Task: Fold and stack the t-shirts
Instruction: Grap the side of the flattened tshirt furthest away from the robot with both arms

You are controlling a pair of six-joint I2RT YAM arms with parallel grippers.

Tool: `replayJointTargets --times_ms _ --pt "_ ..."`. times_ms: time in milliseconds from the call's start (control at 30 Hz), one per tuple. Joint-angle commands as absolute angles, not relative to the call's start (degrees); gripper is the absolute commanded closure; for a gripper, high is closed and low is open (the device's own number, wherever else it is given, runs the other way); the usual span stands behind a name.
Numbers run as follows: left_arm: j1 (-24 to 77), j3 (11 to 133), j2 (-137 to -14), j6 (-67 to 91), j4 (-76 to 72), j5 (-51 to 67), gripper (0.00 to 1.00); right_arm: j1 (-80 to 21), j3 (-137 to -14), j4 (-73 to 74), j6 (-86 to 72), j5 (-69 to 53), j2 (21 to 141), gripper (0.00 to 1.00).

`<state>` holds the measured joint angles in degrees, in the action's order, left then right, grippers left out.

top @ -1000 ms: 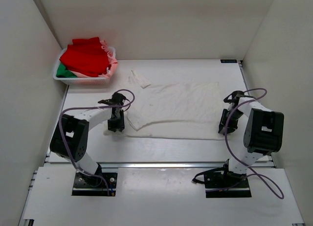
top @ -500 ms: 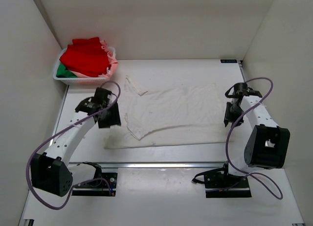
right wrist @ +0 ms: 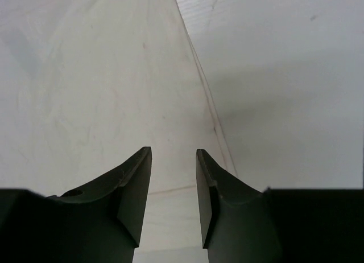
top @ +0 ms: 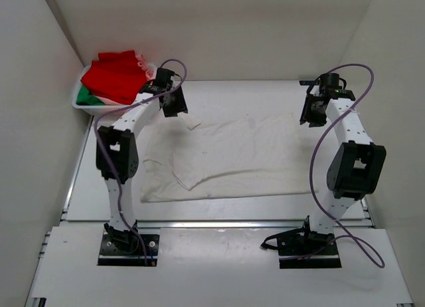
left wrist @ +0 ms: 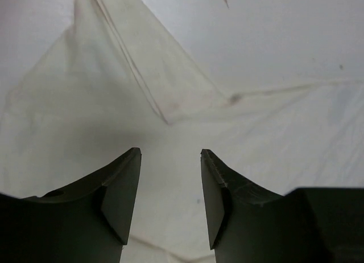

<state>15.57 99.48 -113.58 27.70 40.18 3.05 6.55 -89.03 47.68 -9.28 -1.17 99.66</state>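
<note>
Limp and light, the shirt [top: 232, 154] looks best pinched at its corners by the worktop's [top: 239, 94] far edge, under the left pincer [left wrist: 170, 156] and right pincer [right wrist: 173, 152], both parted and empty.

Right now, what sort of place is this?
Probably a robot lab cell: plain white walls box in the table, the left arm and right arm are bolted at its near edge, and an off-white t-shirt lies spread on it.

Your right gripper [right wrist: 173, 160]: jaws apart | under it: wrinkled off-white cloth t-shirt [right wrist: 96, 75] | shirt's edge meets flat white table [right wrist: 284, 64]
</note>
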Motion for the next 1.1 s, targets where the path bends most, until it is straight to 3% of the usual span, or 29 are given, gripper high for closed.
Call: replayJointTargets --times_ms 0,267,333,433,567,733,900,933,967,1067 --pt "14.4 111.0 -119.5 28.1 37.2 -1.5 0.43 7.1 -93.3 42.1 -9.5 -3.9 102.8 0.66" --pt "11.9 121.4 -133.0 28.6 31.1 -5.6 0.38 7.1 -97.5 36.6 -10.6 -4.5 110.1 0.6" --pt "11.7 124.5 -135.2 28.0 32.3 -7.2 0.37 6.9 -99.1 35.9 -11.1 -4.4 112.3 0.47" --pt "11.2 127.0 -137.8 27.5 33.1 -8.3 0.36 6.9 -100.8 35.0 -11.2 -4.0 115.0 0.41" --pt "10.5 129.4 -141.6 27.2 33.6 -8.6 0.36 7.0 -102.0 33.1 -12.7 -4.7 117.2 0.41" --pt "10.8 141.2 -148.7 26.7 39.8 -8.3 0.39 6.9 -102.4 31.9 -12.9 -3.4 118.7 0.41" --pt "11.1 140.7 -150.7 27.1 38.9 -8.0 0.4 6.8 -104.6 31.6 -13.1 -3.0 121.4 0.41" --pt "10.8 140.5 -150.6 27.2 38.5 -8.1 0.43 6.9 -104.4 31.9 -13.1 -2.9 122.1 0.41" --pt "10.8 140.4 -150.6 27.4 38.6 -7.5 0.51 7.0 -105.6 32.1 -13.0 -2.6 122.4 0.41" --pt "10.5 140.5 -150.7 27.4 39.0 -7.0 0.83 7.0 -107.4 33.1 -13.6 -2.1 124.7 0.4"
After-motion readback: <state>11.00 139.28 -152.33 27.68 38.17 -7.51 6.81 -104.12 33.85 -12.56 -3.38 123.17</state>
